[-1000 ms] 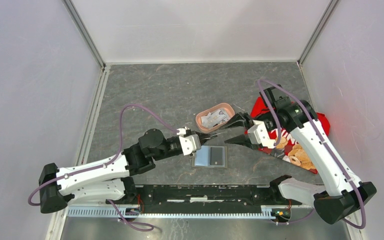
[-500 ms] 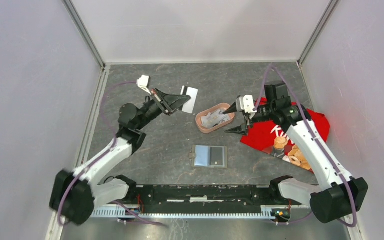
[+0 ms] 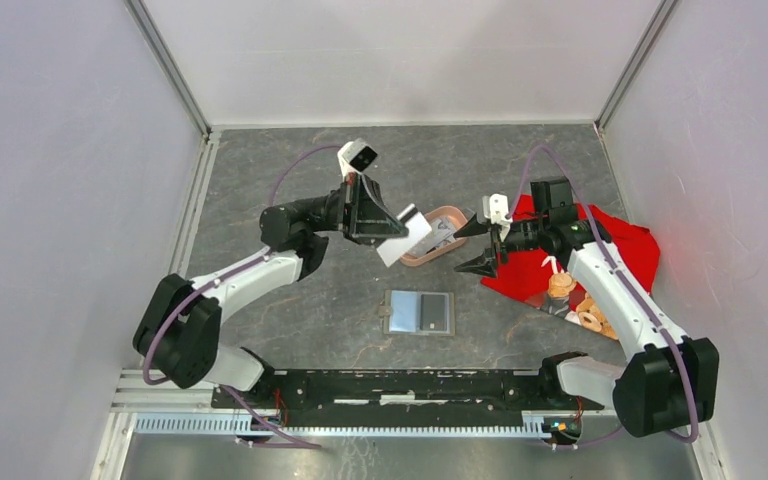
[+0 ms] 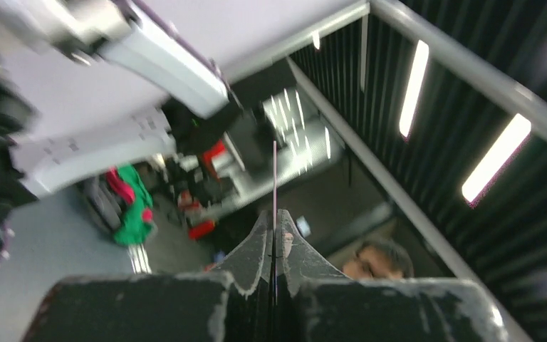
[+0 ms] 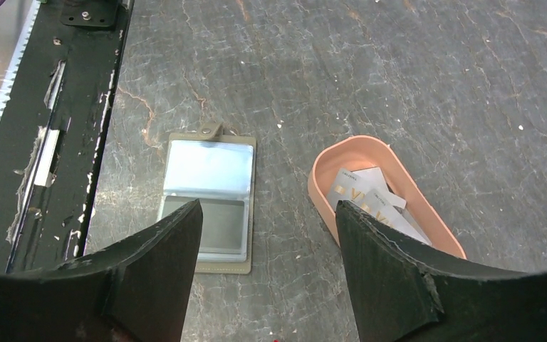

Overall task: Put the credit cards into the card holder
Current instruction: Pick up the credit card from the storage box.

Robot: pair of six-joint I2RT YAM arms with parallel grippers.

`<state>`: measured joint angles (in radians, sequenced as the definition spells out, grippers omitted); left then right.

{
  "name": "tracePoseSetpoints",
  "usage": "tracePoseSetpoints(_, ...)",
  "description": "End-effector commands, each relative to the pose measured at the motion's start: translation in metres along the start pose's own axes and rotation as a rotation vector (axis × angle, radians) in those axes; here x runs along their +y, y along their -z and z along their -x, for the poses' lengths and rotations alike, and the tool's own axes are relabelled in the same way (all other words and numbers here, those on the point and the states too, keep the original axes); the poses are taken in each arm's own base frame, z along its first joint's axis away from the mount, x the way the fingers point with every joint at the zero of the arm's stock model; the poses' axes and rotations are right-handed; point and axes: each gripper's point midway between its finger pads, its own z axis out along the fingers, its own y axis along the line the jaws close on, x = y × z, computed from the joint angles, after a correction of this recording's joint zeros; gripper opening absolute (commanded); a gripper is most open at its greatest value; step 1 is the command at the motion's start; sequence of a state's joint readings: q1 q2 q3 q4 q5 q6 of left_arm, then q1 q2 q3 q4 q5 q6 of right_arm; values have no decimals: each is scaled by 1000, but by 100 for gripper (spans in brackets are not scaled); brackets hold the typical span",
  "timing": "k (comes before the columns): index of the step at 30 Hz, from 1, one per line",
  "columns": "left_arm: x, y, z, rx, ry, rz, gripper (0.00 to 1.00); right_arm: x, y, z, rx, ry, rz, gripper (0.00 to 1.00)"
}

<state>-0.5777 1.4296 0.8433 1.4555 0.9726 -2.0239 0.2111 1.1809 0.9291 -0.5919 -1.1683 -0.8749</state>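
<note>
Card holder (image 3: 419,312) lies opened flat on the table (image 3: 310,170), near-centre, just beyond the arm bases; a small tab sticks out on its left edge. Two pocket panels face up, left one pale and shiny, right one darker. In the right wrist view the card holder (image 5: 206,203) has one glossy panel and one grey one; cannot tell if a card sits in either pocket

Credit cards: one held card (image 3: 403,237), whitish, is up in the air, tilted, pinched at one end by the left gripper (image 3: 395,225). In the top view it overlaps the left end of the pink tray (image 3: 460,217). The left wrist view sees that held card (image 4: 275,178) edge-on, a thin line poking out past the left gripper (image 4: 275,221), jaws clamped tight on it, camera aimed up at ceiling lights

The remaining cards (image 3: 438,238) lie loose in the pink tray, beyond the card holder and apart from it. In the right wrist view the remaining cards (image 5: 370,203) are silvery, overlapping, inside the pink tray (image 5: 350,141)

Right gripper (image 3: 470,248) is just right of the tray, raised, jaws spread wide, nothing between them. From its own camera the right gripper (image 5: 268,206) frames the gap between holder and tray

Red bear-print cloth (image 3: 632,243) lies crumpled at the right side under the right arm
</note>
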Motion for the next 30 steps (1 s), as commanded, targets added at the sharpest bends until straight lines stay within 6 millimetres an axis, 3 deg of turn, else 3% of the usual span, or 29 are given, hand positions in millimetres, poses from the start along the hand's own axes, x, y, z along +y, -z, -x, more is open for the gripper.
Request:
tracePoseSetpoints(1,-75,-5,-87,347,-92,-146,2,-1,-2,-3,-30,17,18,76)
tracePoseSetpoints(5,-112,-12,-134,493,-158,-258,2,3,-2,-6,-28,27,32,76)
tracePoseSetpoints(10,-129,-10,-157,532,-186,-334,2,9,-2,-10,-26,30,48,77)
tracePoseSetpoints(21,-131,-13,-162,556,-209,-354,3,13,-2,-12,-26,30,60,78)
tracePoseSetpoints(26,-114,-15,-159,560,-213,-324,2,14,-3,-14,-24,27,64,78)
tracePoseSetpoints(30,-45,-12,-128,467,-148,-157,2,11,-3,-22,0,15,44,79)
